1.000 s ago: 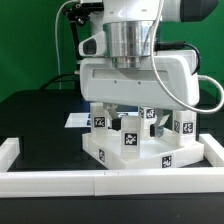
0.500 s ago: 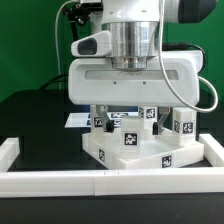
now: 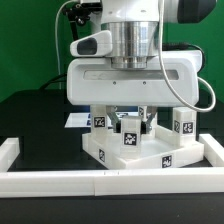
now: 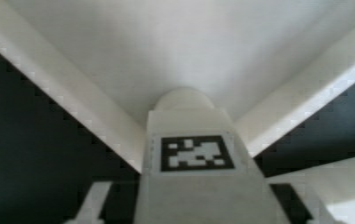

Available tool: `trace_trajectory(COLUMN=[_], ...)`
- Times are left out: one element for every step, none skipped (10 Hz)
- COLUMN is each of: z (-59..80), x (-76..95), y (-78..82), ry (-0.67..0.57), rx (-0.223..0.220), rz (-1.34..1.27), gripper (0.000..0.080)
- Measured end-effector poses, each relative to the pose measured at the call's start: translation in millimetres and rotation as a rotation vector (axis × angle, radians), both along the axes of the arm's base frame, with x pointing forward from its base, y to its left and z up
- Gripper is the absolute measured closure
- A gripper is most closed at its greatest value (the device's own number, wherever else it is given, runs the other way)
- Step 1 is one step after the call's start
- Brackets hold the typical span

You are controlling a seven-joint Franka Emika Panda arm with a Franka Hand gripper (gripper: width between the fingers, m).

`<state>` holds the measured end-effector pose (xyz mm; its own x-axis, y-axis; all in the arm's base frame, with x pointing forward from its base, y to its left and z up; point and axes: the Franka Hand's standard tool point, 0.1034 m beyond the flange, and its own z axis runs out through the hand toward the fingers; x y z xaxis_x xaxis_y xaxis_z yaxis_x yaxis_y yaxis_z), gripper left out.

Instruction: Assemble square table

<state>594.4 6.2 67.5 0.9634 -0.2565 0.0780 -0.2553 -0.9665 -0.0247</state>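
The white square tabletop panel [image 3: 103, 157] lies on the black surface with white tagged legs standing upright on it: one at the exterior view's left [image 3: 99, 120], one in the middle front [image 3: 128, 138], one at the right [image 3: 183, 125]. My gripper [image 3: 130, 125] hangs low over the panel, its dark fingers [image 3: 114, 123] on either side of the middle front leg. In the wrist view that leg [image 4: 195, 150] with its tag rises between the fingers [image 4: 112, 205]. The gripper [image 4: 200, 208] is closed on it. The panel's surface [image 4: 192, 40] fills the background.
A long low white wall [image 3: 60, 181] edges the black surface in front and turns back at the exterior view's right [image 3: 212, 152]. The marker board [image 3: 74, 119] lies behind the panel at the exterior view's left. The arm's wide white hand [image 3: 130, 80] is above the panel.
The hand has moved slightly sideways. The fingers now reach down on both sides of the middle front leg. The panel and legs have not moved.
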Motion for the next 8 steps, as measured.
trace_trajectory(z=[0.0, 0.0, 0.0, 0.0, -0.3, -0.7, -0.8, -0.7], x=[0.0, 0.0, 0.0, 0.0, 0.0, 0.3, 0.4, 0.7], y=[0.0, 0.0, -0.1, 0.1, -1.2, -1.0, -0.9, -0.8], ry=[0.000, 0.000, 0.000, 0.000, 0.000, 0.001, 0.001, 0.001], rx=[0.003, 0.003, 0.003, 0.015, 0.028, 0.041, 0.050, 0.057], rz=[-0.027, -0.026, -0.028, -0.133, -0.244, -0.380, -0.493, -0.579], gripper=[0.0511, 0.0511, 0.0511, 0.0511, 0.0511, 0.0511, 0.0509, 0.0509])
